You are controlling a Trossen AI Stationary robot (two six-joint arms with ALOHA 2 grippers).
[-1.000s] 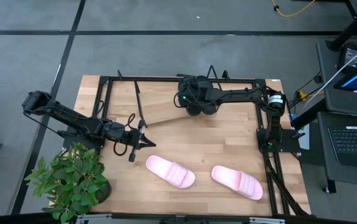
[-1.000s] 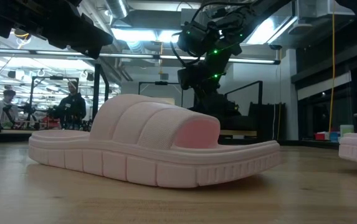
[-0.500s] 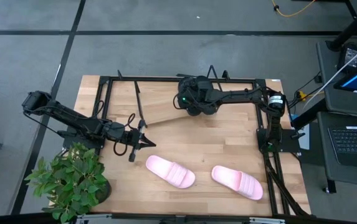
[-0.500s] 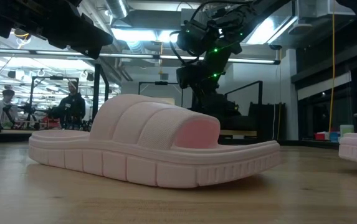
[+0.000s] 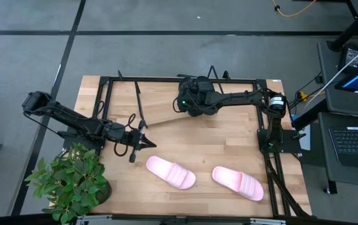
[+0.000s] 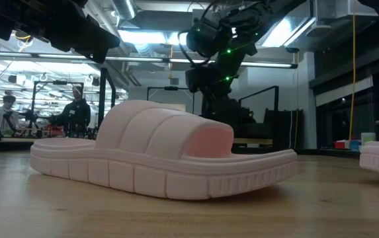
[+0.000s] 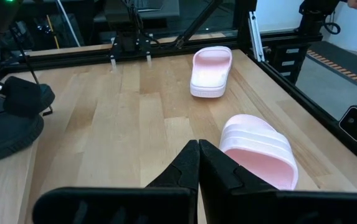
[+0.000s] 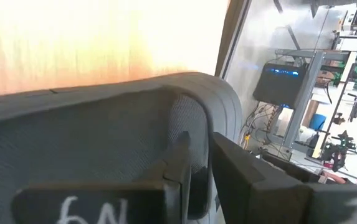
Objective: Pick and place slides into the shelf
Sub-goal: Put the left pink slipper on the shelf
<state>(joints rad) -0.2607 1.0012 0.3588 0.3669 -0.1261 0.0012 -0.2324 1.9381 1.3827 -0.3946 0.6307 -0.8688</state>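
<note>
My right gripper [image 5: 188,105] hangs over the far middle of the table, shut on a black slide [image 8: 103,137] above the shelf [image 5: 164,115], a slanted light-wood board. In the left wrist view the black slide [image 7: 7,124] shows at the left edge. Two pink slides [image 5: 170,172] [image 5: 238,182] lie sole-down on the table near its front edge. My left gripper [image 5: 146,142] hovers shut just left of the nearer pink slide [image 7: 256,149], touching nothing. My right gripper holds the black slide by the edge of its wide strap [image 8: 218,106]. One finger [image 8: 177,163] is inside under the strap and the other finger [image 8: 247,180] is outside. The fingers slant down from the table's right side. Whether the slide rests on the shelf is hidden.
A black metal frame [image 5: 110,80] runs around the table's far and side edges. A potted plant [image 5: 72,181] stands at the near left corner. Bare wood lies between the shelf and the pink slides. People show in the room behind [image 6: 77,109].
My right gripper has drifted a little toward the table's left edge with the black slide in its hold.
</note>
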